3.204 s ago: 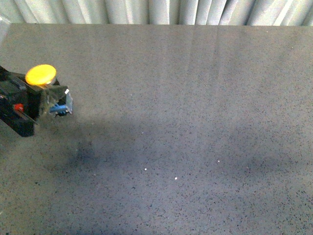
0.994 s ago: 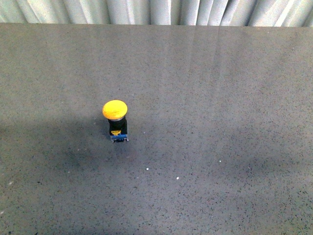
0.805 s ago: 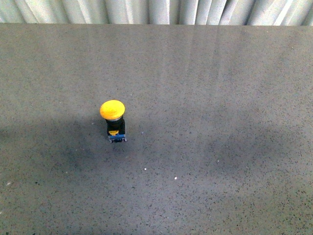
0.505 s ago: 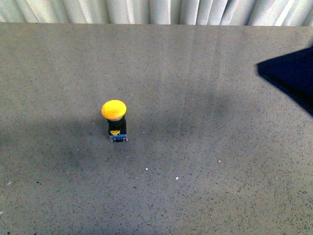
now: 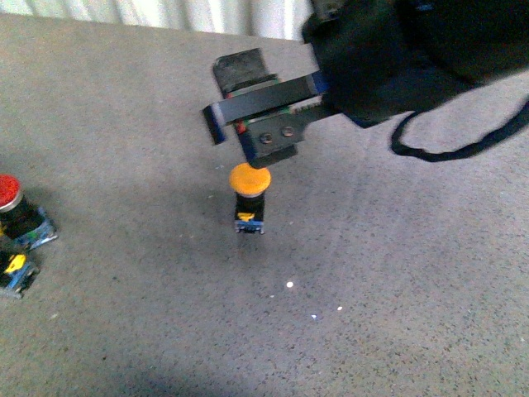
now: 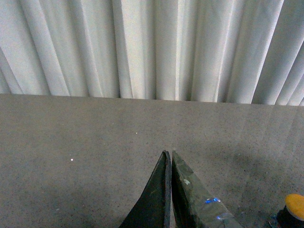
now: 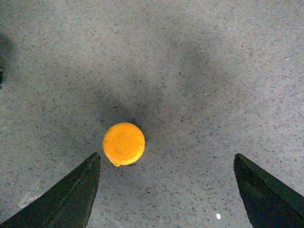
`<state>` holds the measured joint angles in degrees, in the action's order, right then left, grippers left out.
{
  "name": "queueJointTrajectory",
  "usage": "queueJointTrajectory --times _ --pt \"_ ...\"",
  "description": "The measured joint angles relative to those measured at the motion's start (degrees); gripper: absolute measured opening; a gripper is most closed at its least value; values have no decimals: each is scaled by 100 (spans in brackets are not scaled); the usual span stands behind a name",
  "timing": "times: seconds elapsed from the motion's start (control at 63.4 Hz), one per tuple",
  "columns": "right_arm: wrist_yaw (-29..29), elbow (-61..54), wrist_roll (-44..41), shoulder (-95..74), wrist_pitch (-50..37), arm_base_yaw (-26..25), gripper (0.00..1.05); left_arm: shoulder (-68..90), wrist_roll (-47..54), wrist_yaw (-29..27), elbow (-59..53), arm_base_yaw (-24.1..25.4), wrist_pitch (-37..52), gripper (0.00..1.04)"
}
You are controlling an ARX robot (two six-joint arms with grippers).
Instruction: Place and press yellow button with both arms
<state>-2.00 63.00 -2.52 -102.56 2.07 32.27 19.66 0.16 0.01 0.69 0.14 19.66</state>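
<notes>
Jaws of your right gripper [image 7: 166, 155] stand spread wide. The small push-button with the round yellow-orange cap [image 7: 124, 143] sits below the gap, nearer one jaw than the other and touching neither. From the front you see that button [image 5: 249, 192] standing upright on the grey speckled table [image 5: 397, 273], with the right gripper [image 5: 256, 107] hanging just above its cap. A black cable [image 5: 446, 151] loops beside the arm. Your left gripper [image 6: 168, 159] has its jaws pressed together, and the yellow cap [image 6: 295, 206] shows near them in that wrist view. A red-capped button [image 5: 8, 192] stands well apart, far to your left.
</notes>
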Motion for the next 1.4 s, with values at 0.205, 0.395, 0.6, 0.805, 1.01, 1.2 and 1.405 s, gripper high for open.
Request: queueJointTrajectory --times 0.205,0.395,0.6,0.805,1.01,1.2,1.405 --pt "28 289 114 -472 63 155 39 -407 -2 -2 0 0 -402 2" --pt "55 435 173 -704 111 212 10 -686 0 0 0 0 -675 2" --pt "133 518 238 -881 155 256 1 -933 0 0 0 0 -929 2" --pt "166 518 275 -994 175 267 1 -1851 -2 0 2 0 -1928 2" --pt "229 586 295 -1121 245 271 1 -1871 -2 -4 2 -4 -1967 2" --pt "269 625 337 -1174 339 271 1 -1871 -2 -2 2 -4 -1967 2" --pt "334 660 496 -1248 442 271 1 -1871 -2 -2 2 -4 -1967 2"
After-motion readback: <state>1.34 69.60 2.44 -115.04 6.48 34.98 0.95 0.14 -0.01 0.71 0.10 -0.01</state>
